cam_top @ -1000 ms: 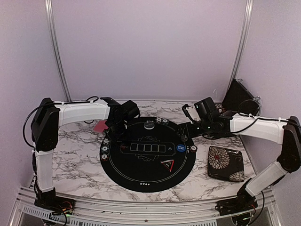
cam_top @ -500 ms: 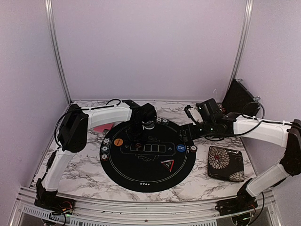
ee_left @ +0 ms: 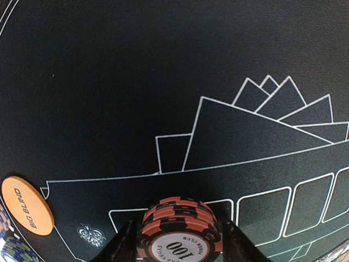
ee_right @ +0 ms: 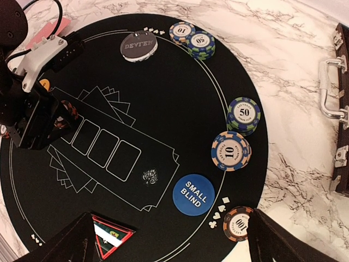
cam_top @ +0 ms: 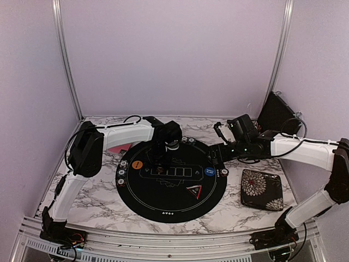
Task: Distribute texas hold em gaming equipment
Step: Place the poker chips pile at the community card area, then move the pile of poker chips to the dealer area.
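Note:
My left gripper (ee_left: 179,230) stands low over the black mat (cam_top: 174,203). Its jaws are slightly open round a stack of red-and-black 100 chips (ee_left: 180,218), which rests on the leftmost card outline. Only thin dark slits separate the fingers from the stack. The orange big blind button (ee_left: 27,203) lies to its left. My right gripper (ee_right: 177,243) hovers open and empty above the blue small blind button (ee_right: 192,194). The triangle marker (ee_right: 112,236) and another 100 stack (ee_right: 238,222) are close by. Pink-backed cards (cam_top: 115,147) lie off the mat's far left.
Chip stacks marked 10 (ee_right: 231,150) and 50 (ee_right: 243,114) sit on the mat's right rim. Two more (ee_right: 191,37) sit beside the grey dealer button (ee_right: 138,46). A floral case (cam_top: 262,189) lies right of the mat, and a black case (cam_top: 278,112) stands at the back right.
My left arm swung from the mat's left edge inward to the card outlines with the 100 stack. Its jaws have just eased apart. The right arm hardly moved.

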`<state>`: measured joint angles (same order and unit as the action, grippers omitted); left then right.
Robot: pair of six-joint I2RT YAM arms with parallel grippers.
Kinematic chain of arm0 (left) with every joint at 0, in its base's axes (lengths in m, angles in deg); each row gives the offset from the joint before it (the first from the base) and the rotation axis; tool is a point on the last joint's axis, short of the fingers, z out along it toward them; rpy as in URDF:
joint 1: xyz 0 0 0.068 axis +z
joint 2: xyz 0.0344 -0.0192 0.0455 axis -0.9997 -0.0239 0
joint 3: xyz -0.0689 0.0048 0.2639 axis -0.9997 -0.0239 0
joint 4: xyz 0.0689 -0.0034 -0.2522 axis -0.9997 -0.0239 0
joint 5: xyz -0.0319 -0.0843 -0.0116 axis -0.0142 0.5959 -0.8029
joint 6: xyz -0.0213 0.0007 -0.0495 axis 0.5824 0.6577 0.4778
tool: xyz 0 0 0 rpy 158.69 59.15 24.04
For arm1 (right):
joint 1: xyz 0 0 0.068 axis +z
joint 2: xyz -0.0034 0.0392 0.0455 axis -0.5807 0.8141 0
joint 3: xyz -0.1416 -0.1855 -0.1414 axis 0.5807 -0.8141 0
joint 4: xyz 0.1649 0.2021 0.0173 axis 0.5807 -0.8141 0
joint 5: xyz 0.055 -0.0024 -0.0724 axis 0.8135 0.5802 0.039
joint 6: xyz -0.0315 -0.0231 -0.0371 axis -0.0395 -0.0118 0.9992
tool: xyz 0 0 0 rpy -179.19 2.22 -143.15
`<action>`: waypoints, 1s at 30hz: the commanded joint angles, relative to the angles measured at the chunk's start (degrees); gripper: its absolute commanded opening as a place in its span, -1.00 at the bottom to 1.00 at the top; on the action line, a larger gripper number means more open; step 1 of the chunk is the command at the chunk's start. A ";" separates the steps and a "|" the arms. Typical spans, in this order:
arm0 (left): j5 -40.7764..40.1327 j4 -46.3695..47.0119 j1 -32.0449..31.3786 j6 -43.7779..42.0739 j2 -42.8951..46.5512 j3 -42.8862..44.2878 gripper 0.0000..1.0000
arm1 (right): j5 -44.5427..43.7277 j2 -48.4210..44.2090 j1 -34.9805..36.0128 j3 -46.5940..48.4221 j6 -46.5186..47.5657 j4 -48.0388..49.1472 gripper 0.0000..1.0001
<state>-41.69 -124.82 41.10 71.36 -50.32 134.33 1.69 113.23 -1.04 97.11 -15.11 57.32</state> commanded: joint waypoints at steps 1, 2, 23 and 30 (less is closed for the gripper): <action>-1.18 -2.38 -0.29 -0.84 -0.79 2.32 0.18 | -0.67 0.37 -0.67 1.60 -0.70 -0.92 0.89; -1.19 -2.37 -0.26 -0.94 -0.48 2.54 0.23 | -0.67 0.62 -0.63 1.86 -0.59 -1.11 0.89; 1.08 14.23 9.68 -3.57 31.89 -25.25 0.56 | -4.79 17.77 11.83 20.68 -2.14 -6.46 0.78; 3.31 17.81 14.80 -5.38 44.45 -35.39 0.56 | -6.75 30.15 16.47 33.44 -2.81 -11.30 0.63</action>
<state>-40.49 -110.64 54.77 67.93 -10.70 102.48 -2.88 138.11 13.32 124.15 -16.66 50.06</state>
